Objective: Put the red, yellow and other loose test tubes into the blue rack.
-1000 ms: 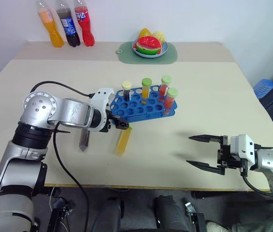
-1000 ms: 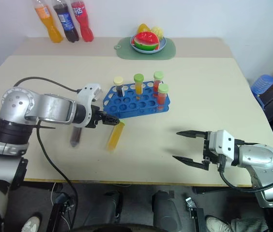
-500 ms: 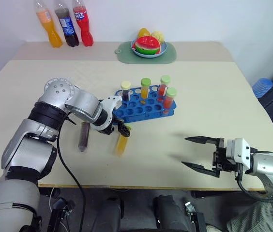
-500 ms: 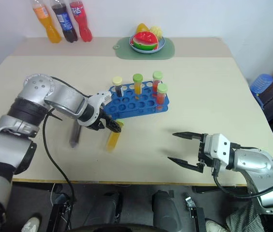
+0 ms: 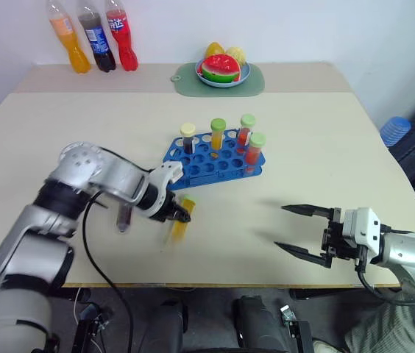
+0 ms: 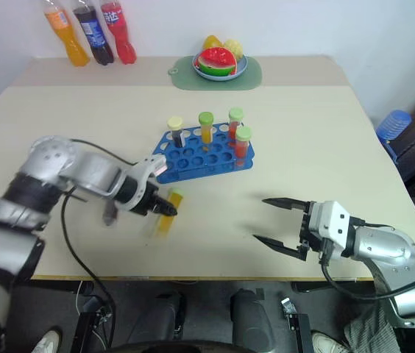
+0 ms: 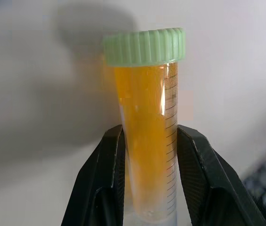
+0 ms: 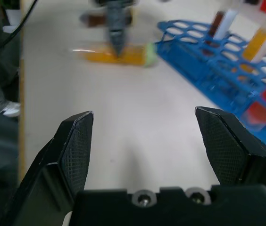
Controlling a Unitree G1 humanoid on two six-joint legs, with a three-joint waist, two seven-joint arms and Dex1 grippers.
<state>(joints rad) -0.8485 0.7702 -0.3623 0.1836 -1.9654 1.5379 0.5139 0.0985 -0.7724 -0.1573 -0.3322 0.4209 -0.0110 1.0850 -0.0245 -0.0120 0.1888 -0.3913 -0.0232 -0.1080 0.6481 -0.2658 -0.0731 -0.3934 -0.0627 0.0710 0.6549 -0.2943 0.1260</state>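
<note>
A pale worktop (image 5: 318,147) holds a blue rack (image 5: 211,158) near its middle, with four capped test tubes standing upright along its far and right side. Just near and left of the rack, the left tool (image 5: 181,216) has its two black fingers pinched on a yellow test tube (image 5: 181,224) with a green cap; the left wrist view shows both fingers (image 7: 112,160) pressed against the tube's sides below the cap. The tube sits low at the worktop; whether it rests on the surface cannot be told. A dark loose tube (image 5: 124,218) lies on the worktop to the left, partly behind that arm. The right tool (image 5: 299,232) hovers over the near right part of the worktop, fingers spread wide and holding nothing. At the far edge stand three drink bottles (image 5: 92,44) on the left, and a plate of fruit (image 5: 224,68) on a green mat.
</note>
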